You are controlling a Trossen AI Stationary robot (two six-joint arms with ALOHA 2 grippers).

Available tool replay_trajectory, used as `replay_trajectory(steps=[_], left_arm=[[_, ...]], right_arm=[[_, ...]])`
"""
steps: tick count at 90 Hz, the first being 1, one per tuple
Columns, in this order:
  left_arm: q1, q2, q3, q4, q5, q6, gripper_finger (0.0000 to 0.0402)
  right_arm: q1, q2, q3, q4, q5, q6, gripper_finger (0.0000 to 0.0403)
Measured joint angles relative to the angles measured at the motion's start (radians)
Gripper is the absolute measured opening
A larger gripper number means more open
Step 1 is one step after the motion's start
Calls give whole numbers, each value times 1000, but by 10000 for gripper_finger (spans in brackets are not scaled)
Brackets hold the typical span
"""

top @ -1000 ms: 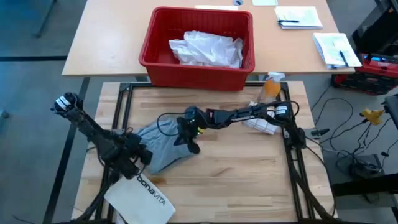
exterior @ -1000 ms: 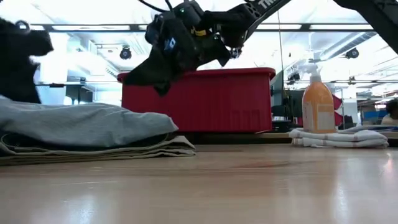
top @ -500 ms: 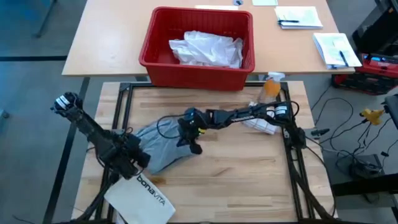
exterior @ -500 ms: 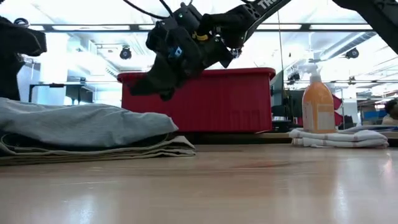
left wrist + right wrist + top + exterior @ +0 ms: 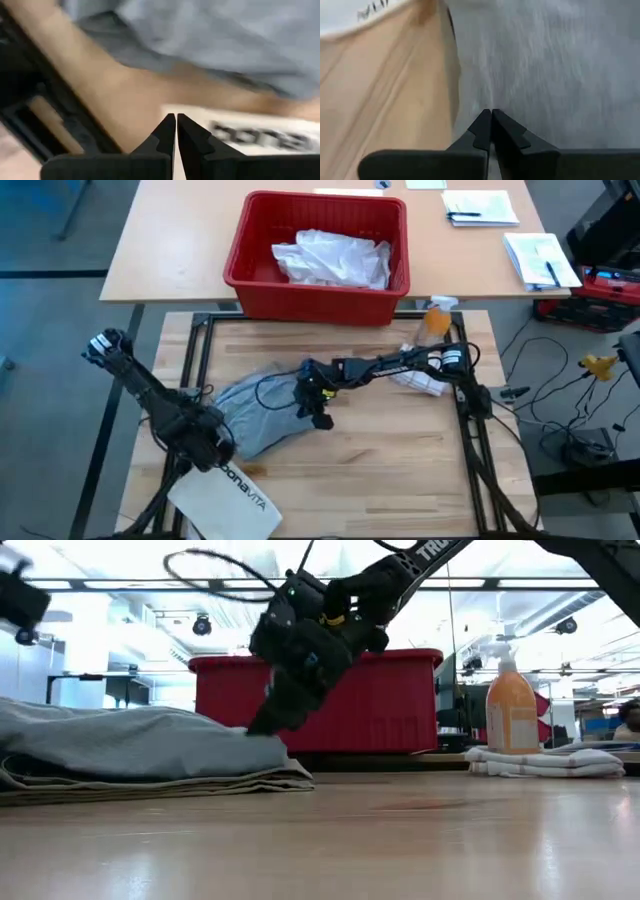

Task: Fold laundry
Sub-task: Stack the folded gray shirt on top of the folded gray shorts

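Right gripper (image 5: 262, 725) — closed, empty — touches the grey T-shirt (image 5: 262, 408).

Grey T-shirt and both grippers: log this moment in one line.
task: fold laundry | right gripper: shut, tips at grey T-shirt right edge | left gripper: shut, near bonavita bag | T-shirt lies on khaki-tan piece

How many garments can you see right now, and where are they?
3, maybe more hidden. Grey T-shirt lies on the khaki-tan piece at the workbench's left, under the right claw. White shirt is crumpled in the red bin.
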Motion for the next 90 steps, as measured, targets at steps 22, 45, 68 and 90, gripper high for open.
replay_trajectory(steps=[22, 45, 68, 90], left_arm=[[56, 12, 161, -18, -271, 65, 0], [356, 14, 140, 136, -341, 438, 0], [622, -22, 49, 310, -421, 730, 0], [671, -151, -256, 830, -264, 778, 0]], right_arm=[[-9, -28, -1, -173, 49, -7, 0], [-10, -143, -2, -130, 38, -9, 0], [-34, -185, -275, 707, -100, 320, 0], [32, -87, -438, 1180, 85, 217, 0]])
